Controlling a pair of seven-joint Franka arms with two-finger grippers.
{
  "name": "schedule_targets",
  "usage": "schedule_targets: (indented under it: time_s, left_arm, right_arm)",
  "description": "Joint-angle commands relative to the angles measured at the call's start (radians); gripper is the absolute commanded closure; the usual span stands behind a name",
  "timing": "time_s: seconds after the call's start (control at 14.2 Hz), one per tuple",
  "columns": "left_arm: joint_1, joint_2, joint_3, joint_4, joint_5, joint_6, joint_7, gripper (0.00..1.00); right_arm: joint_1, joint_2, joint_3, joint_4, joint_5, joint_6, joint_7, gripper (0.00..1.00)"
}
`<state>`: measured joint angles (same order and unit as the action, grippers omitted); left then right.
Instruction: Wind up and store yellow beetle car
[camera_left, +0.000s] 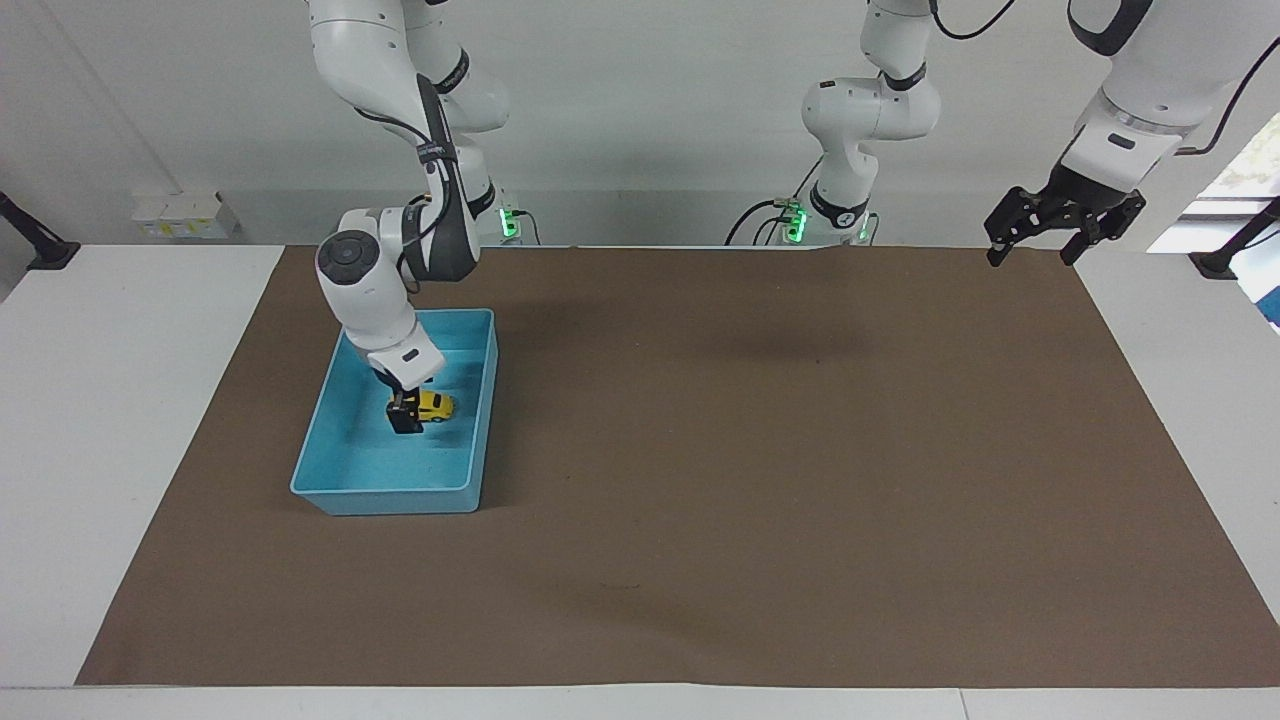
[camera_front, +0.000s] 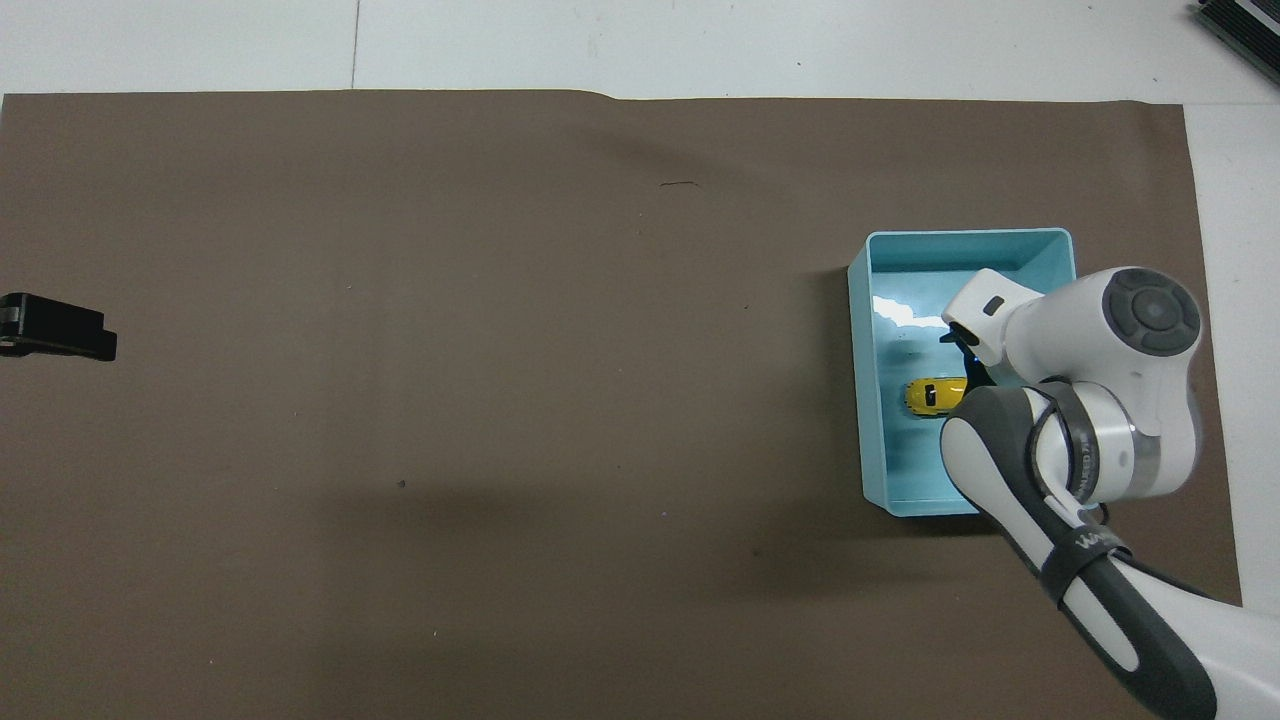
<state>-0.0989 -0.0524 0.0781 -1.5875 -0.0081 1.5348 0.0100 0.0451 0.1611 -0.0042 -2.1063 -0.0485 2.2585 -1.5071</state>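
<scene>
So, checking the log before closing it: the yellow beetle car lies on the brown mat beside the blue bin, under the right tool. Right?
Not quite: the facing view shows the yellow beetle car inside the blue bin, under the right tool.

A white table (camera_left: 120, 400) under a brown mat (camera_left: 760, 480), against a plain wall (camera_left: 640, 120).
A window (camera_left: 1240, 170) let in daylight at the left arm's end; a white box (camera_left: 185, 215) sat by the wall.

Yellow beetle car (camera_front: 932, 396) lies in the light blue bin (camera_front: 862, 380) — right gripper (camera_front: 966, 360) just beside it.
</scene>
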Motion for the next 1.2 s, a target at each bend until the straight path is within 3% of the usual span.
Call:
schedule_targets:
  time_s: [0.0,0.14,0.28,0.77,1.12]
  left_arm:
    - [0.014,0.009,-0.008,0.021,-0.012,-0.021,-0.005,0.00]
    - [0.014,0.009,-0.008,0.023,-0.012,-0.021,-0.005,0.00]
    - [0.014,0.009,-0.008,0.023,-0.012,-0.021,-0.005,0.00]
    - [0.014,0.009,-0.008,0.023,-0.012,-0.021,-0.005,0.00]
    - [0.014,0.009,-0.008,0.023,-0.012,-0.021,-0.005,0.00]
  right_arm:
    - [-0.011,-0.021,0.016,0.115,0.001,-0.117,0.043,0.00]
    - [-0.016,-0.028,0.016,0.219,0.031,-0.241,0.079,0.00]
    - [-0.030,-0.029,0.009,0.268,0.100,-0.266,0.102,0.00]
    - [-0.034,-0.127,0.021,0.315,0.108,-0.353,0.267,0.00]
    - [-0.036,-0.132,0.023,0.409,0.111,-0.433,0.396,0.00]
